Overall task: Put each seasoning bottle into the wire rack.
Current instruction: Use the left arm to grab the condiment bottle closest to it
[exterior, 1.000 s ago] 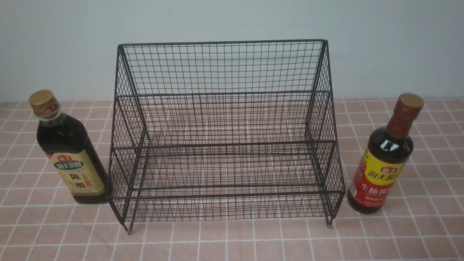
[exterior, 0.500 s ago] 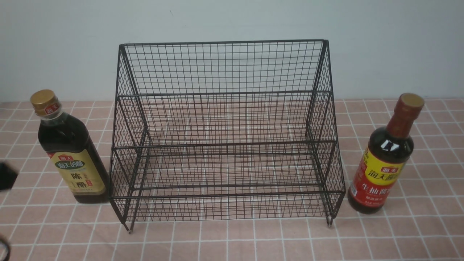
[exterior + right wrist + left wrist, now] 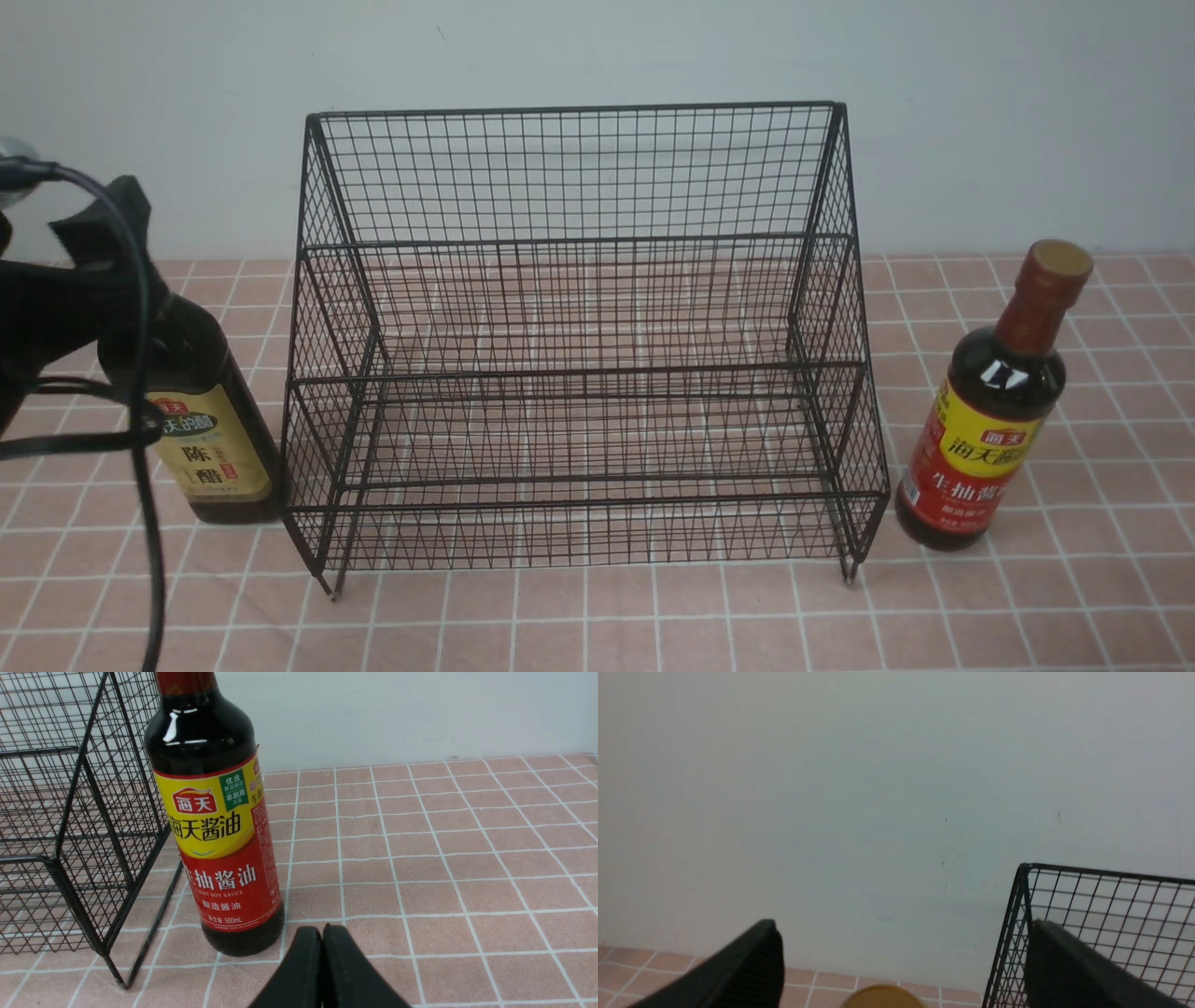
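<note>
- Right, left fingers (image 3: 752, 970) are spread wide and gripping nothing, with the gold cap (image 3: 882, 999) showing low between them in the wrist view.
- The tan-label bottle (image 3: 213, 453) stands upright toward the bench's (image 3: 597, 625) left edge, just beside the wire rack (image 3: 579, 308), which holds nothing.
- My call: sink past the cap and close on the shoulder.
- I want the rack-side finger kept off the mesh, which sits very close.
- Then lift straight up, so the tall bottle can't tip.
- Right fingers (image 3: 322, 970) are pressed together and empty, near the red-yellow bottle (image 3: 217, 826) toward the bench's right edge.
</note>
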